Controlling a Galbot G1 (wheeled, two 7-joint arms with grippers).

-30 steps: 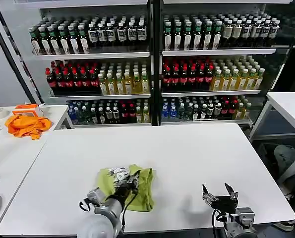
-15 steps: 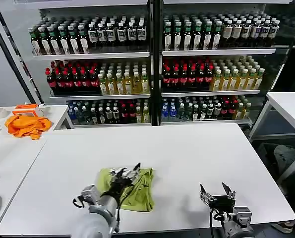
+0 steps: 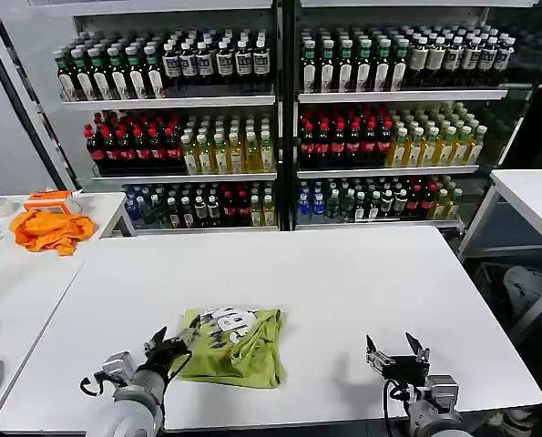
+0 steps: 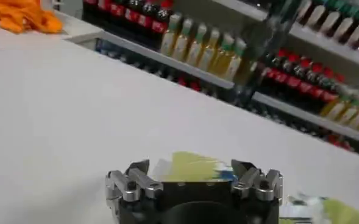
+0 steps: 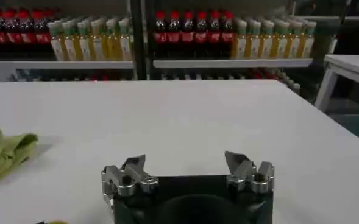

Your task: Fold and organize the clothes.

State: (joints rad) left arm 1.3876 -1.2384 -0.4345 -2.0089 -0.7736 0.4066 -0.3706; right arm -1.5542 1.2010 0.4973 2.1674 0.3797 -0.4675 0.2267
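The clothes are one yellow-green T-shirt [image 3: 239, 339], lying folded into a small bundle on the white table [image 3: 343, 282] near the front edge. Its white print [image 3: 227, 320] faces up. My left gripper [image 3: 166, 344] hovers just left of the shirt, open and holding nothing. In the left wrist view, a yellow-green patch of the T-shirt [image 4: 194, 165] shows just beyond the open left gripper [image 4: 191, 173]. My right gripper [image 3: 396, 350] stands open low over the front right of the table, well apart from the shirt. The right wrist view shows the right gripper [image 5: 185, 161] empty, with the T-shirt [image 5: 5, 152] off to one side.
An orange cloth [image 3: 50, 229] lies on a side table at the left. Shelves full of bottles [image 3: 280, 118] stand behind the table. Another white table [image 3: 535, 196] is at the right. The white tabletop stretches bare behind and to the right of the shirt.
My left gripper has moved off the shirt and drawn back to the left, toward the front edge. The shirt's white print is now uncovered. The right gripper has barely moved.
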